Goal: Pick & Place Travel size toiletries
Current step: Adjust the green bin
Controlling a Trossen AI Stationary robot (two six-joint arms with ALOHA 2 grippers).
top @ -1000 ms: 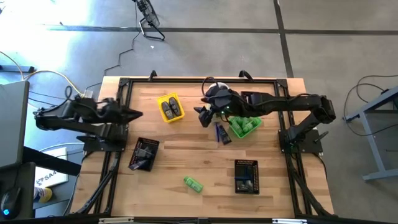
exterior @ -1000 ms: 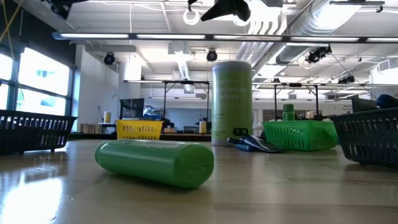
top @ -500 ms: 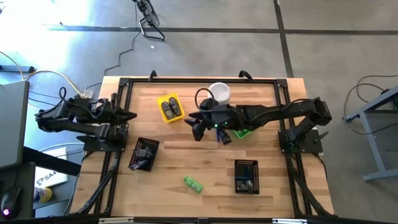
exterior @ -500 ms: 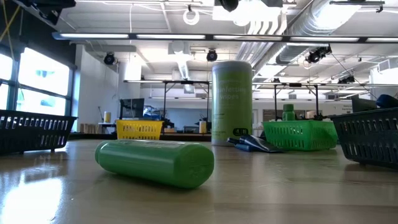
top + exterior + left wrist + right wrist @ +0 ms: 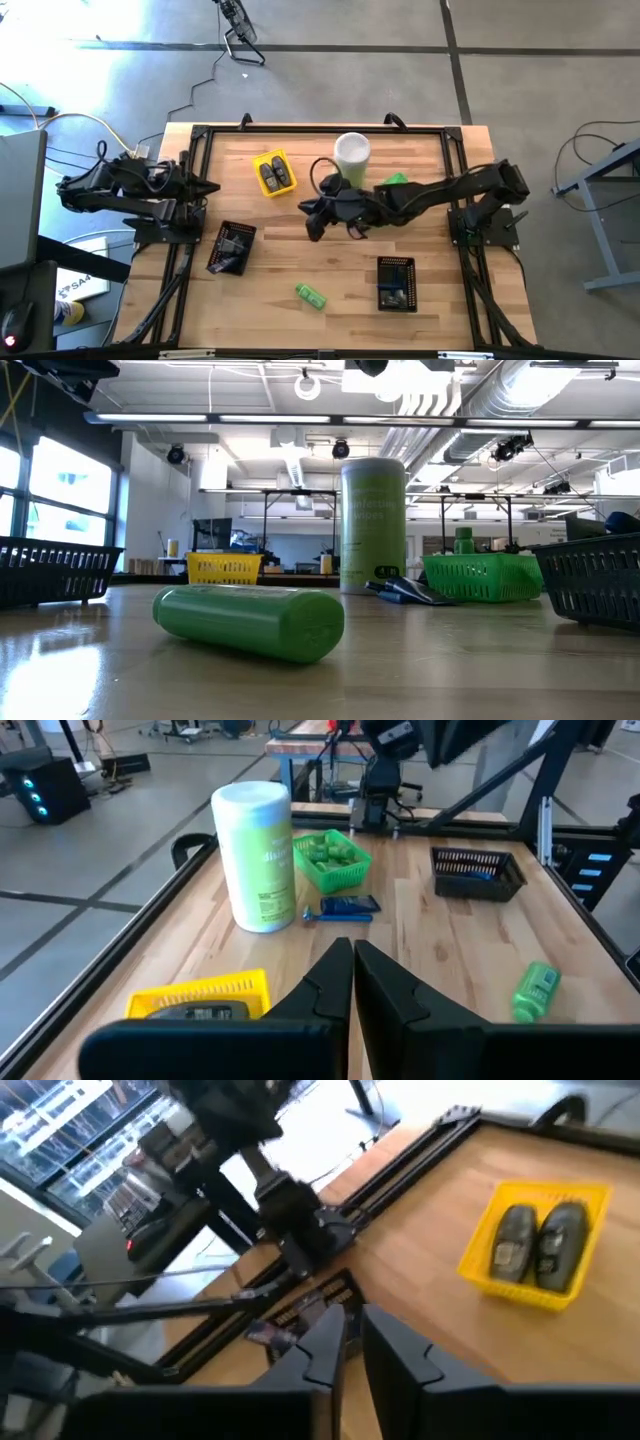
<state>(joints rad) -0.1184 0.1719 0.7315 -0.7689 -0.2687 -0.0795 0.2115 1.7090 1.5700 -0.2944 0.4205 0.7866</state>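
Observation:
A green bottle [image 5: 310, 295] lies on its side on the near part of the table, also seen in the low view [image 5: 250, 622]. Two dark grey oval pieces [image 5: 540, 1242] lie in the yellow tray [image 5: 273, 173]. More green bottles fill the green tray [image 5: 335, 857], and a navy packet [image 5: 345, 906] lies flat on the table beside it. My right gripper [image 5: 312, 225] hangs over the table's middle, shut and holding nothing [image 5: 352, 1335]. Over the left edge, my left gripper [image 5: 208, 187] waits, shut [image 5: 354, 970].
A tall pale-green canister with a white lid [image 5: 352, 152] stands at the far middle. One black mesh tray [image 5: 232, 247] sits near left and another [image 5: 396, 283] near right. Bare wood lies between the black trays, around the green bottle.
My right gripper has left the spot beside the green tray and gone toward the table's left and near edges, out over the middle. Its fingers have drawn together on the way. The canister, covered by the arm before, now shows in the high view.

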